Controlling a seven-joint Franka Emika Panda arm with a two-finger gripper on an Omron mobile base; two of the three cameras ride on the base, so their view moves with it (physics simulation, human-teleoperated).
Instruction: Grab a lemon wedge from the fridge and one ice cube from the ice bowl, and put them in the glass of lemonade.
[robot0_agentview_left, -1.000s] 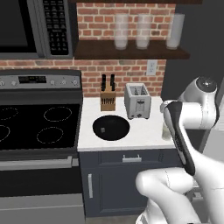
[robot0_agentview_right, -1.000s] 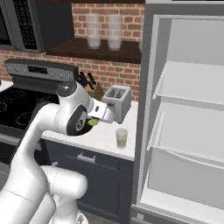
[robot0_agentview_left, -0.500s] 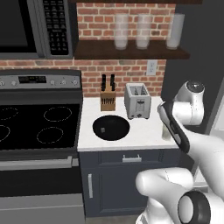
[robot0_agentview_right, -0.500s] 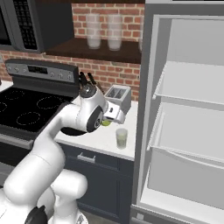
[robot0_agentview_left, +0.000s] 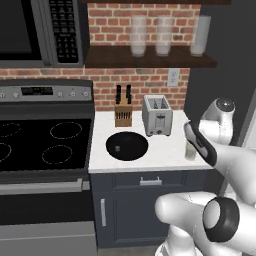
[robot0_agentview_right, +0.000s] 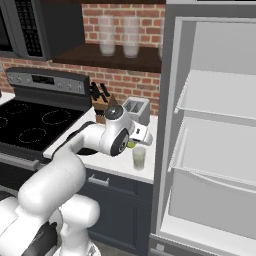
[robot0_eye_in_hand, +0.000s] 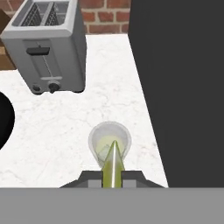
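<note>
White marble counter (robot0_eye_in_hand: 65, 122) against brick wall; one toaster (robot0_agentview_left: 157, 115), one ice bowl (robot0_agentview_left: 127, 146), three shelf glasses (robot0_agentview_left: 165, 35). Gripper (robot0_eye_in_hand: 113, 175) clenched on lemon wedge (robot0_eye_in_hand: 112, 165), directly above the glass of lemonade (robot0_eye_in_hand: 109, 142), beside open fridge (robot0_agentview_right: 215, 125).

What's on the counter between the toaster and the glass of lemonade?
Nothing. In the hand view, only bare white counter lies between the toaster and the glass of lemonade. The lemon wedge, pinched in the gripper, hangs over the glass.
</note>
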